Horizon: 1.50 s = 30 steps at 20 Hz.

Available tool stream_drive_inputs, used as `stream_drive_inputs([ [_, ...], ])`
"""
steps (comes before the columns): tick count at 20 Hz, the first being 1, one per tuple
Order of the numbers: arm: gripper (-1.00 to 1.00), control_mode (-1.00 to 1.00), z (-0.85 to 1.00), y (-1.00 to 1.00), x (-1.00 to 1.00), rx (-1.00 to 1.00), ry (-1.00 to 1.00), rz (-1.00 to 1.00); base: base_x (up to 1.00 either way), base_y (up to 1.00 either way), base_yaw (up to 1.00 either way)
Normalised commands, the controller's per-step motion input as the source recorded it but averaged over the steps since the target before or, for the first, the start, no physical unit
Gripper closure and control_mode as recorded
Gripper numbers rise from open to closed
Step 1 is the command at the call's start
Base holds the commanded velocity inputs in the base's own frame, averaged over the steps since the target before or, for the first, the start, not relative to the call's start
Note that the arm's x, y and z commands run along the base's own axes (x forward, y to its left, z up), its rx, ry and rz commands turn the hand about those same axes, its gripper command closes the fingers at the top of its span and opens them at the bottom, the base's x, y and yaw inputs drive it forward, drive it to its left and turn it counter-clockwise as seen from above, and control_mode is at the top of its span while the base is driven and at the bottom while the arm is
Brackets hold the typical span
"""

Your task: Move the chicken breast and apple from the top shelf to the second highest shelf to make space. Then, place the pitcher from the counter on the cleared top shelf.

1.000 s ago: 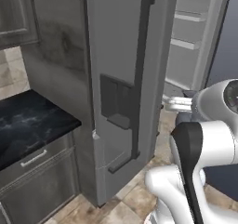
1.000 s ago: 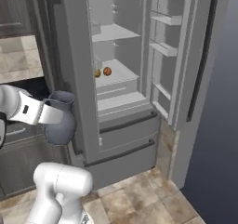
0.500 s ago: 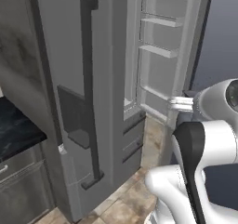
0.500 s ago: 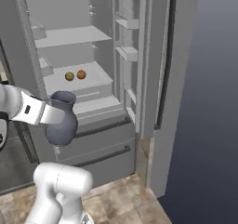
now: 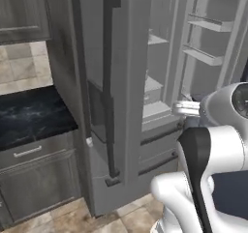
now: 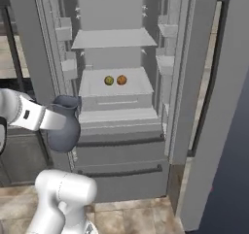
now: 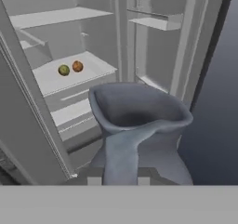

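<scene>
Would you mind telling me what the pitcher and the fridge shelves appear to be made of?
The pitcher looks like matte glazed ceramic: dull grey-blue, thick flared rim. The second highest shelf, under the apple, reads as opaque pale grey plastic, plain and unshiny; rendering leaves this open.

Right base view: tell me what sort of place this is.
A home kitchen, rendered in simulation. An open grey fridge stands with an apple and a chicken breast on a shelf; a black marble-look counter with cabinets sits beside it, over a tiled floor.
</scene>
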Motion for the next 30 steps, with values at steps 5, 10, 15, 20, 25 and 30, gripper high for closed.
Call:
stream_drive_inputs([
  [5, 1.00, 1.00, 0.00, 0.00, 0.00, 0.00, 0.00, 0.00, 0.02, -0.60, 0.53],
  [10, 1.00, 1.00, 0.00, 0.00, 0.00, 0.00, 0.00, 0.00, 0.00, -0.74, 0.46],
  [15, 1.00, 1.00, 0.00, 0.00, 0.00, 0.00, 0.00, 0.00, 0.08, -0.57, 0.31],
  [20, 1.00, 1.00, 0.00, 0.00, 0.00, 0.00, 0.00, 0.00, 0.24, -0.35, 0.15],
  [25, 1.00, 1.00, 0.00, 0.00, 0.00, 0.00, 0.00, 0.00, 0.52, -0.03, 0.01],
  [30, 1.00, 1.00, 0.00, 0.00, 0.00, 0.00, 0.00, 0.00, 0.62, 0.00, 0.00],
])
